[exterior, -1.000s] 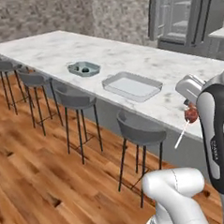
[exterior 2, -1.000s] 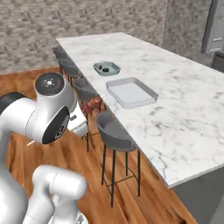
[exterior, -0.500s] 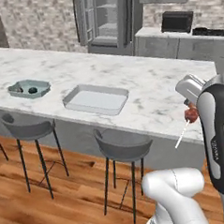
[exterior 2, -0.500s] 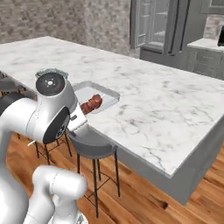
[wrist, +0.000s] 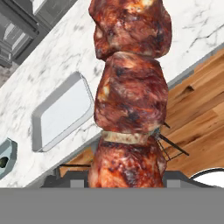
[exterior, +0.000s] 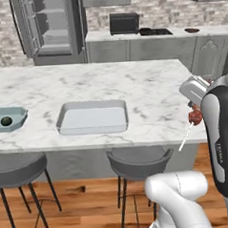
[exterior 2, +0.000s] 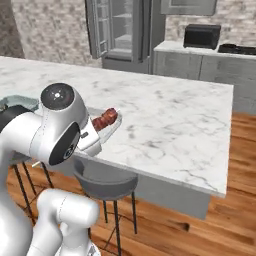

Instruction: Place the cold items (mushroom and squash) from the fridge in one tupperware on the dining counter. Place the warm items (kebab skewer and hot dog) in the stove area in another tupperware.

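- Hand view: kebab skewer [wrist: 130, 87] is seen filling the centre of the frame, held between the fingers of the gripper [exterior: 194, 112], which are closed partway around it; the meat also shows at the right edge of the left base view and left of centre in the right base view.
- Step judged in hand: carrying the warm item to its tupperware; the skewer is not yet over any container.
- Empty grey tupperware [exterior: 93, 117] sits centre-left in the left base view, on the dining counter [exterior: 148, 90]; well apart from the skewer.
- Second tupperware [exterior: 7, 118] at the left edge, with one dark item inside, identity too small to tell.
- Next move judged: skewer to be brought over the empty tupperware, lowered, then released.
- Count: two tupperwares, one skewer, two stools [exterior: 138, 162] seen in the left base view.
- Hot dog, squash: not located.
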